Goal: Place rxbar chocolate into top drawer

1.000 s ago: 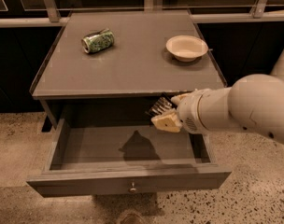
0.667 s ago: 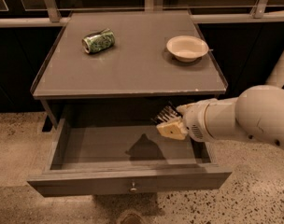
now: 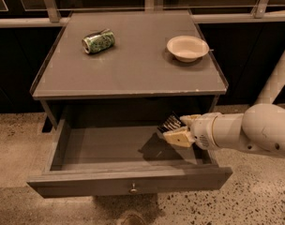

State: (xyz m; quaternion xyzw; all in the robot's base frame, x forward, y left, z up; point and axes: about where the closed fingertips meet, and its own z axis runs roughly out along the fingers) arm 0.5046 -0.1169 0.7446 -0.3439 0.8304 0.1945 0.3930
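- Over the right-hand part of the open top drawer (image 3: 86,184), the gripper (image 3: 173,130) is shown at the end of a white arm (image 3: 255,130) that enters from the right edge of the view.
- The rxbar chocolate (image 3: 170,123) is seen clamped between the cream fingers (image 3: 178,138); its black wrapper with white lettering juts out past the fingertips, up and to the left, tilted.
- The bar is held above the drawer floor and is not resting on it.
- Directly below the gripper, a dark shadow (image 3: 156,150) is cast on the drawer's grey bottom.
- Below and left of the gripper, the drawer's front panel is marked by a small round knob (image 3: 132,189).
- Above the gripper, the grey table top (image 3: 133,64) overhangs the drawer opening.
- Far above and left of the gripper, a crushed green can (image 3: 98,41) is lying on its side on that top.
- Almost straight above the gripper, a pale shallow bowl (image 3: 188,48) is set upright, well apart from the can.
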